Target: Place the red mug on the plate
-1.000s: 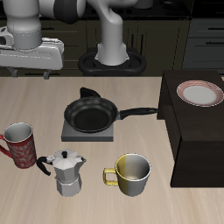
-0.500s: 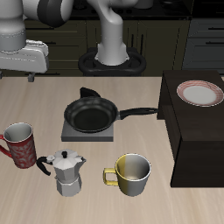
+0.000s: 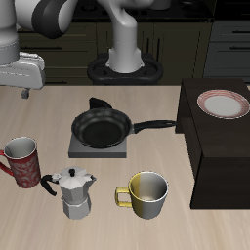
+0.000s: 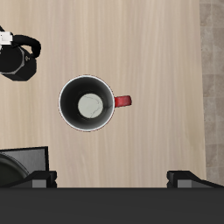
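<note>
The gripper (image 3: 21, 90) hangs above the tall patterned red mug (image 3: 22, 163) — fingers (image 4: 42, 178) spread wide apart, gripping nothing. The round, pink-rimmed plate (image 3: 223, 104) sits well apart — on a dark block.

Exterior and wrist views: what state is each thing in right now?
red mug: upright on the table, empty, not held
plate: bare, on the dark raised block
frying pan: empty, on the square burner
moka pot: upright, lid shut
yellow-and-grey mug: upright
gripper: open, above the red mug
</note>
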Motion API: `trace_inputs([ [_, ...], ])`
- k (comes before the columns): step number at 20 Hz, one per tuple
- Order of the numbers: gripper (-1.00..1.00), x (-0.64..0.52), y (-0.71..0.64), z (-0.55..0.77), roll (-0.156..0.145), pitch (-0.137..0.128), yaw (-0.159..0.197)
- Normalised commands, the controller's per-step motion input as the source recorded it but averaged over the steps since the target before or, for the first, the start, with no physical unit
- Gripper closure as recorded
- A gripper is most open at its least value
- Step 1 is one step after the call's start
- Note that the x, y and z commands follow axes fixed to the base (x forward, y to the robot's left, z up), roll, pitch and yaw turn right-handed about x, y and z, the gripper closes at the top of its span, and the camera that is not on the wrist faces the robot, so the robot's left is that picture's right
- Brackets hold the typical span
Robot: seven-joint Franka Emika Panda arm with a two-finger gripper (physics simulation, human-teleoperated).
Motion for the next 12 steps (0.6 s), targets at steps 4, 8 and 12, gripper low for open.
trace_inputs([
  [4,-1.0,0.09,-0.04,-0.04,-0.007,-0.022,-0.028],
  [8,-1.0,0.16,0.09,-0.04,-0.006,-0.011,-0.062],
  [12,-1.0,0.12,0.14,-0.04,-0.003,0.007,0.0],
])
